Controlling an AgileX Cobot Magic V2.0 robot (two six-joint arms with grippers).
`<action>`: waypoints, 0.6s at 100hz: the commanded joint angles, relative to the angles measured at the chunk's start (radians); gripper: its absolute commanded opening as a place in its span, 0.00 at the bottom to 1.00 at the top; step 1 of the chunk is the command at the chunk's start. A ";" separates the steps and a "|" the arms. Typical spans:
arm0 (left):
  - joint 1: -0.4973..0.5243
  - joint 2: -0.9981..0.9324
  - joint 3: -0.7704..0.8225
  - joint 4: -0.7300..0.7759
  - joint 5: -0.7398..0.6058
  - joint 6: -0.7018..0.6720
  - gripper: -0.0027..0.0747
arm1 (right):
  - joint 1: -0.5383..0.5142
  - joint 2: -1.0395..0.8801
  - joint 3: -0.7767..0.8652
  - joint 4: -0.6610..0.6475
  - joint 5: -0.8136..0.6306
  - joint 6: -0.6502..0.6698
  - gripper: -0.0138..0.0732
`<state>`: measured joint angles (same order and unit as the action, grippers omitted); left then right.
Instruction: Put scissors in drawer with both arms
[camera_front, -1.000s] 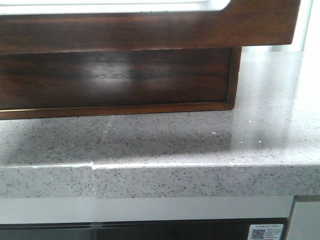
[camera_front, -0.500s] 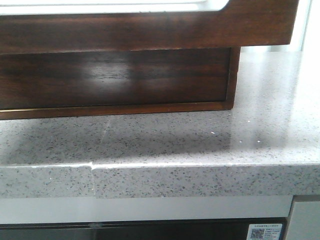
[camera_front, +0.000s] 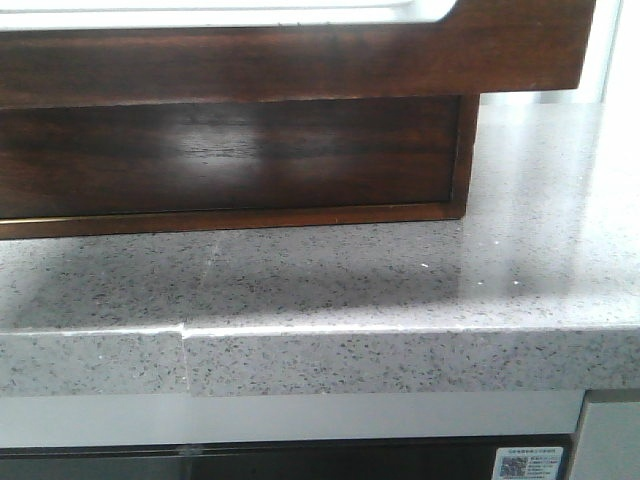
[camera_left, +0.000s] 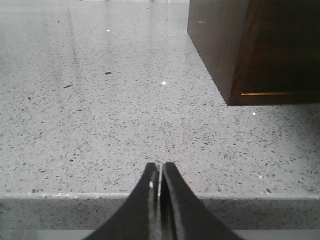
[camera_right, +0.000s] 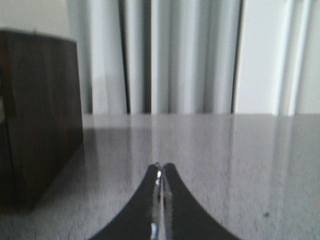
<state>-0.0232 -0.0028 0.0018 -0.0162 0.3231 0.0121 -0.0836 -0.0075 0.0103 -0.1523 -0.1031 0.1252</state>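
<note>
Speckled grey stone desk (camera_front: 400, 290) fills my front view, with a dark glossy wooden box frame (camera_front: 250, 160) standing on it. Above the frame, the drawer (camera_front: 300, 60) juts forward toward me, pulled out, a strip of its pale interior just visible at the top edge of the view.

Scissors appear in none of my three views, so I cannot say where they lie; they may be inside the drawer already or somewhere out of sight.

My left pincer (camera_left: 160, 172) is pressed closed on nothing, fingers together, hanging over the desk's near edge with a corner of the frame well ahead. My right pincer (camera_right: 161, 172) is likewise closed and empty, low over bare desk, the frame's side off to one side and pale curtains (camera_right: 200, 55) beyond.

I judge the scissors to be light, stiff and slick along the metal blades; the handle loops or the pivot would give the surest hold. The drawer front is glossy, so its edge may slip under my fingers.
</note>
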 joint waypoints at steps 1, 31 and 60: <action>0.003 -0.031 0.019 -0.009 -0.071 0.002 0.01 | -0.015 0.009 0.025 0.025 -0.064 0.003 0.09; 0.003 -0.031 0.019 -0.009 -0.074 0.002 0.01 | -0.030 -0.001 0.029 0.103 0.143 -0.117 0.09; 0.003 -0.031 0.019 -0.009 -0.075 0.002 0.01 | -0.030 -0.020 0.029 0.123 0.426 -0.177 0.09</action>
<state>-0.0232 -0.0028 0.0018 -0.0162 0.3231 0.0125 -0.1087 -0.0100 0.0103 -0.0293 0.3249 -0.0332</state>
